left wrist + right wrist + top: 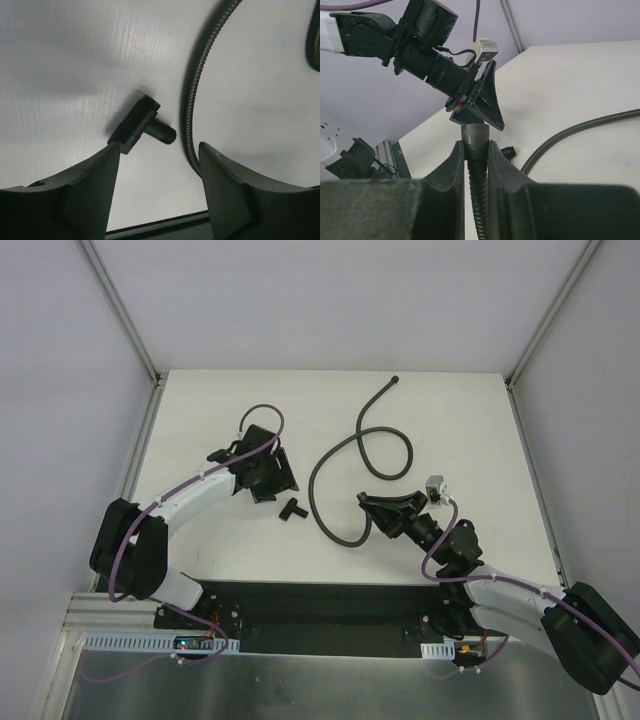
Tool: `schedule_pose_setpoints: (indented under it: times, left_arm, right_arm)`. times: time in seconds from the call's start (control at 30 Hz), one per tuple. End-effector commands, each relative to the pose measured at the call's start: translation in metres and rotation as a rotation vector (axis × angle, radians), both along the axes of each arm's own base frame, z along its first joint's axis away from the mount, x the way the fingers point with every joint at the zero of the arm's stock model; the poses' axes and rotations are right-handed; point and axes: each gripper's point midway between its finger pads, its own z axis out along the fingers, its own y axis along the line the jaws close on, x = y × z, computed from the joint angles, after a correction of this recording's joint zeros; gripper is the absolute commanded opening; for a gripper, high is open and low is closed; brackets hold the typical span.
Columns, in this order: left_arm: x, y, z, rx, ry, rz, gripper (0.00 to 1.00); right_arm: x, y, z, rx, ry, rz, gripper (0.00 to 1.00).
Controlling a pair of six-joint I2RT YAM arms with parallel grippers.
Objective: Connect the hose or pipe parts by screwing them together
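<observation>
The dark-grey flexible hose point(338, 452) curls over the middle of the white table, and its far knobbed end point(395, 380) lies free near the back. My right gripper point(368, 504) is shut on the hose's near end point(475, 136), whose knob sticks out past the fingertips, held off the table. The small black T-shaped fitting point(142, 125) lies on the table just beyond my left gripper point(159, 145), close to its left fingertip. That gripper is open and holds nothing. A stretch of hose point(187, 100) runs past its right finger. The fitting point(292, 508) sits between the two grippers.
Aluminium frame posts point(120, 310) rise at the table's back corners with white walls around. A black base plate point(320, 615) spans the near edge between the arm bases. The left gripper point(480, 105) hovers to the left of the right one.
</observation>
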Motion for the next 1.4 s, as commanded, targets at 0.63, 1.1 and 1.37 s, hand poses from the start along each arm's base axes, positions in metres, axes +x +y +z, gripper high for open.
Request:
schedule_pose_setpoints:
  times: [0.63,1.1,1.37]
  left_arm:
    - [-0.016,-0.024,-0.068,0.117,0.178,0.200,0.47]
    - [-0.011,0.002,-0.059,0.259,0.067,0.082,0.38]
    - [-0.017,0.000,-0.063,0.263,0.074,-0.001,0.04]
  right_arm:
    - [-0.007,-0.011,0.013,0.033,-0.089,-0.021,0.00]
    - [-0.006,-0.011,0.006,-0.002,-0.082,-0.025,0.01]
    - [-0.006,-0.009,0.001,-0.018,-0.070,-0.016,0.01]
